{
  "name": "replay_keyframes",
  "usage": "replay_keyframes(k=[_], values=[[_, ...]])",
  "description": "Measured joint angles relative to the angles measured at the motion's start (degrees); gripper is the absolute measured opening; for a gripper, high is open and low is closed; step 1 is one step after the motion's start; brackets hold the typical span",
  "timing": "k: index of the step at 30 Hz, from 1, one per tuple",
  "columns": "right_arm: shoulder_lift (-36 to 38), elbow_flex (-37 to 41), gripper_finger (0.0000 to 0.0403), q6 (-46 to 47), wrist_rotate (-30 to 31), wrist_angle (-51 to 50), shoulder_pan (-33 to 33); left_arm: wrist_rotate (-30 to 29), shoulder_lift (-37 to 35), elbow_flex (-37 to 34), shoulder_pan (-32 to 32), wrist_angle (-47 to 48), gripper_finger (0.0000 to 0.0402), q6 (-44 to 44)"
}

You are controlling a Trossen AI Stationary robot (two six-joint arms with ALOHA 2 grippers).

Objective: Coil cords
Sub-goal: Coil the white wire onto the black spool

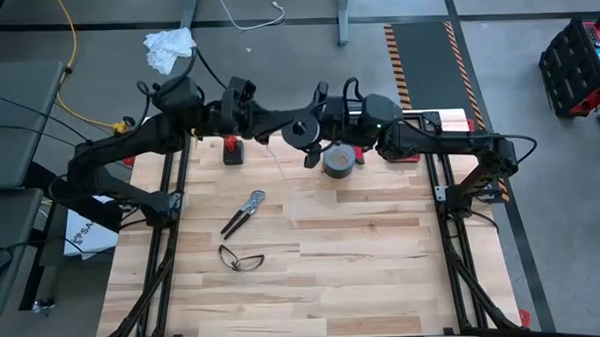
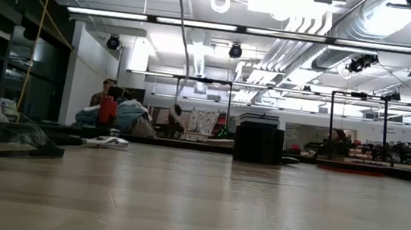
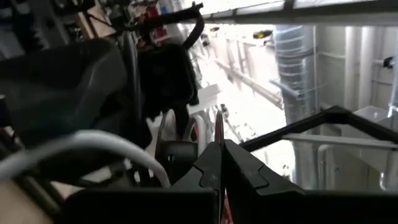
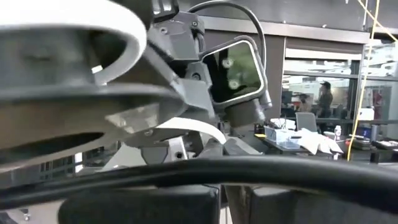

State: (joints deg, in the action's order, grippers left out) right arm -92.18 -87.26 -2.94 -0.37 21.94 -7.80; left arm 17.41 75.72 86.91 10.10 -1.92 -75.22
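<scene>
Both arms are raised and meet over the far edge of the surface [image 1: 314, 278], around 12 o'clock from its centre. The spool [image 1: 303, 129], small, black and round, sits right between them in the air. The left tool [image 1: 278, 124] comes at it from 9 o'clock, the right tool [image 1: 330, 122] from 3 o'clock. Both tools are clenched; the left wrist view shows its fingers [image 3: 214, 165] pressed together. What each pinches I can't tell for sure, likely the spool or the cord [image 1: 280, 164].

The white cord hangs off the spool toward 7 o'clock, thin, long axis roughly vertical, with its loose end hanging in the air above the surface. Up close, a white loop [image 4: 186, 127] lies on the spool rim.

My judgement: the left tool is nearer the loose strand, so the winding turns on that side. The grey tape roll [image 1: 339, 162] sits just below the spool at 5 o'clock. Pliers [image 1: 244, 212] lie well apart.
</scene>
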Motion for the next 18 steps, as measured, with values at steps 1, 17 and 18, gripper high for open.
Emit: replay_keyframes(k=[1, 17, 18], values=[[0.11, 0.00, 0.0000, -0.35, -0.15, -0.18, -0.24, 0.43, -0.39, 0.00, 0.02, 1.03, 0.0000, 0.57], [4.38, 0.00, 0.0000, -2.46, 0.36, -8.44, -4.29, 0.01, -7.01, 0.00, 6.16, 24.34, 0.0000, 19.06], [4.67, 0.00, 0.0000, -2.70, 0.39, -8.70, -4.29, -0.07, -7.00, 0.00, 6.74, 24.52, 0.0000, 20.72]])
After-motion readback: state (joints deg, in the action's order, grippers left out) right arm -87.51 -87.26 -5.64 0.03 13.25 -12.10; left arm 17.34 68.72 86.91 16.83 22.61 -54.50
